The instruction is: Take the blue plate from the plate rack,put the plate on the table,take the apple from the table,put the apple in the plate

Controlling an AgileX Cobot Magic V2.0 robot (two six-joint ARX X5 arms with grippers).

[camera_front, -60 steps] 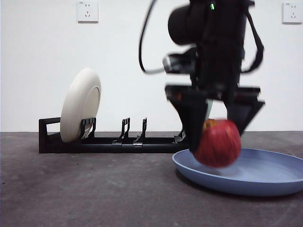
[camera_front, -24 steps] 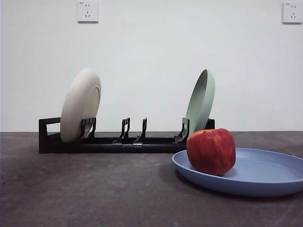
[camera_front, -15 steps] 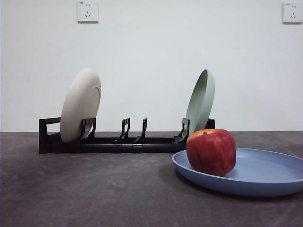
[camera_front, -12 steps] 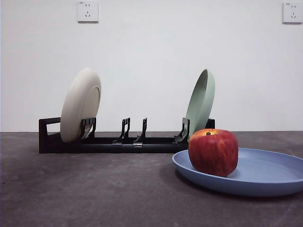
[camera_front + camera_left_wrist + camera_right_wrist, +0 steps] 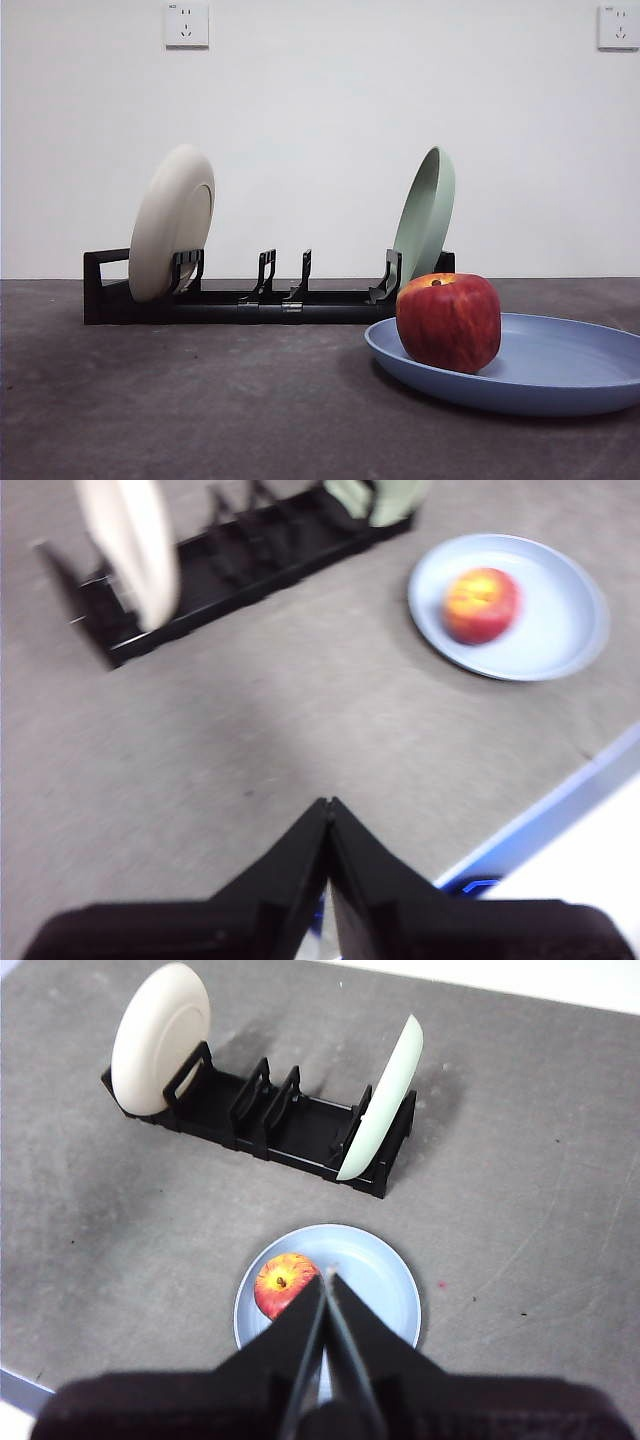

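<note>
The red apple [image 5: 449,322] rests inside the blue plate [image 5: 560,365], which lies flat on the dark grey table [image 5: 200,400] in front of the black plate rack [image 5: 250,300]. The apple [image 5: 481,604] and plate [image 5: 560,630] also show in the left wrist view, and in the right wrist view the apple [image 5: 283,1283] sits at one side of the plate [image 5: 375,1280]. My left gripper [image 5: 328,810] is shut and empty, high and well away from the plate. My right gripper [image 5: 327,1280] is shut and empty, high above the plate.
A cream-white plate [image 5: 172,222] stands at the rack's left end and a pale green plate [image 5: 425,215] at its right end; the middle slots are bare. The table's edge [image 5: 560,800] shows in the left wrist view.
The gripper that held the apple over the plate 2.4 s ago has let go and risen out of the front view. The apple rocked slightly on the plate and settled.
</note>
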